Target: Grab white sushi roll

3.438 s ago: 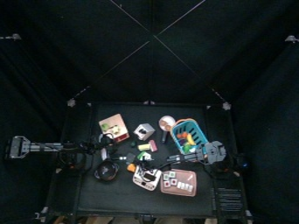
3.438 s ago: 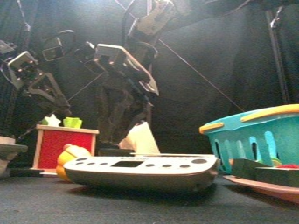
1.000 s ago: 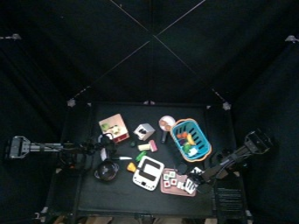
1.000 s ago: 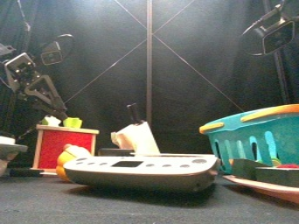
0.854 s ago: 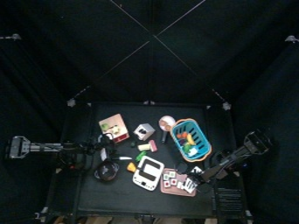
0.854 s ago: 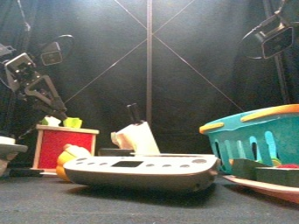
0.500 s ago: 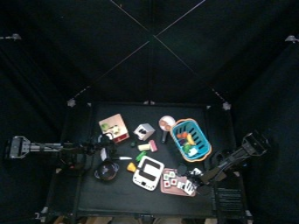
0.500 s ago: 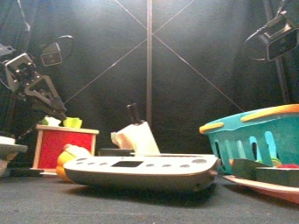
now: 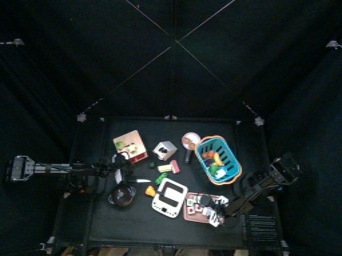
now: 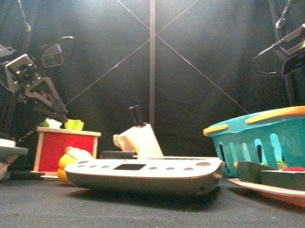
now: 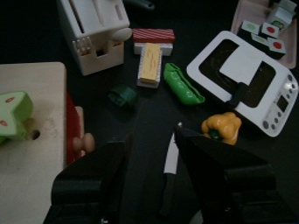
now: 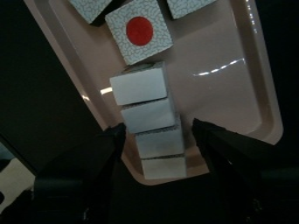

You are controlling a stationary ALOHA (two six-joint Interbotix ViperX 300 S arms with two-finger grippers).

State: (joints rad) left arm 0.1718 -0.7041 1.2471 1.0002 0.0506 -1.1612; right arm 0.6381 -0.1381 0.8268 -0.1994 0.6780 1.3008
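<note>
One white sushi roll [image 12: 140, 31], square with a red centre, lies on the pink tray [image 12: 239, 79], at the end of a row of four plain white blocks [image 12: 149, 114]. More pieces sit on the tray past the roll, cut off by the frame edge. Right gripper [image 12: 158, 131] hovers over that row, fingers [image 12: 87, 175] apart and holding nothing, one on each side of the blocks, not touching the roll.

From above, the tray [image 9: 214, 218] sits at the front right of the counter [image 9: 100, 230], with the right gripper [image 9: 225, 203] over its right edge. Just left of the tray is a white kitchen scale [image 9: 167, 201]; behind the tray is a teal basket [image 9: 214, 160]. Well left of the tray: a black bowl [image 9: 120, 197] and a red box [image 9: 130, 146].

Left gripper [image 9: 127, 181] hangs left of the scale, well apart from the tray. Its fingers [image 11: 228, 171] are apart and empty, above a knife on the counter near a green pea pod [image 11: 181, 85] and an orange piece [image 11: 222, 128].
</note>
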